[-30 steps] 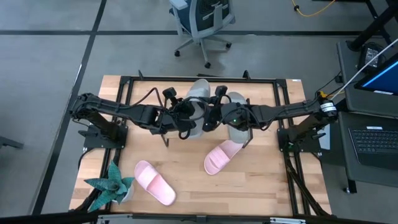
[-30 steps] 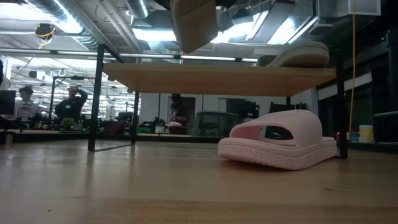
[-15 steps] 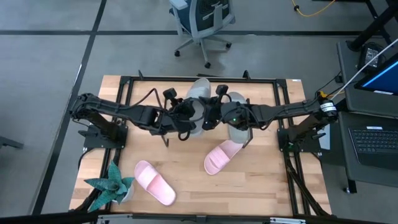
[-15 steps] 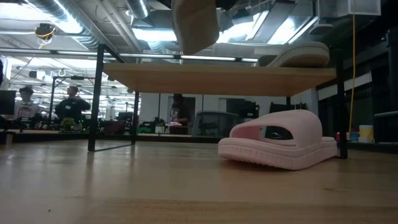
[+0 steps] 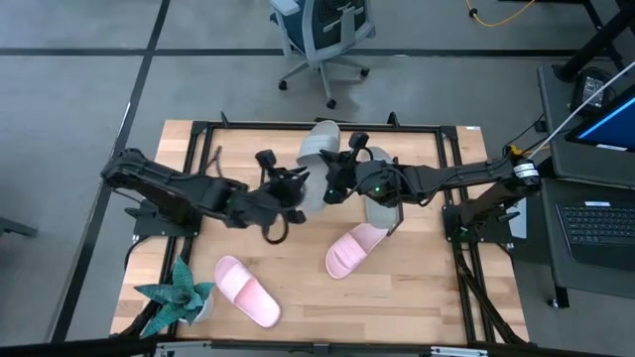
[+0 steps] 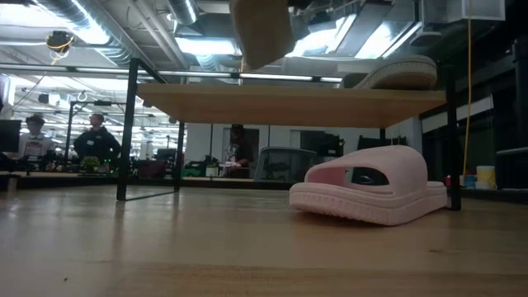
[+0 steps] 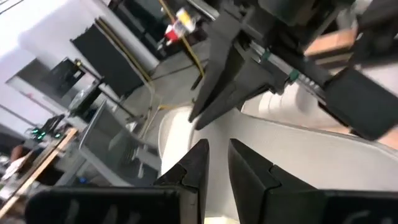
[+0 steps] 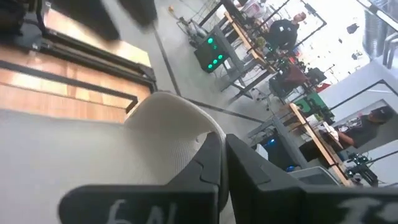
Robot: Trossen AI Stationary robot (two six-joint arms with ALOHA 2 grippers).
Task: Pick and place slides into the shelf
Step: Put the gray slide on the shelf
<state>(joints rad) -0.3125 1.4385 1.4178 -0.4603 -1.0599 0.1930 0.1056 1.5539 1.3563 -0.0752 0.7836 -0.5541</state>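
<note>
Even, bright overhead light across the table with soft shadows. Ceiling strip lights glare in the low view. Both wrist views are blurred, backgrounds washed out.

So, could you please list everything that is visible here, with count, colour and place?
table: one, light wood with black frame, under everything
shelf: one, wooden board with black ends, at the table's far middle
grey-green slides: two; one on the shelf, one held in the air above it
pink slides: two; one on the table at the shelf's edge, one near the front left
plant: one, teal, front left corner
office chair: one, on the floor beyond the table
people: at least two, far behind
left gripper: fingers apart, beside the raised slide
right gripper: fingers closed on the raised slide
</note>
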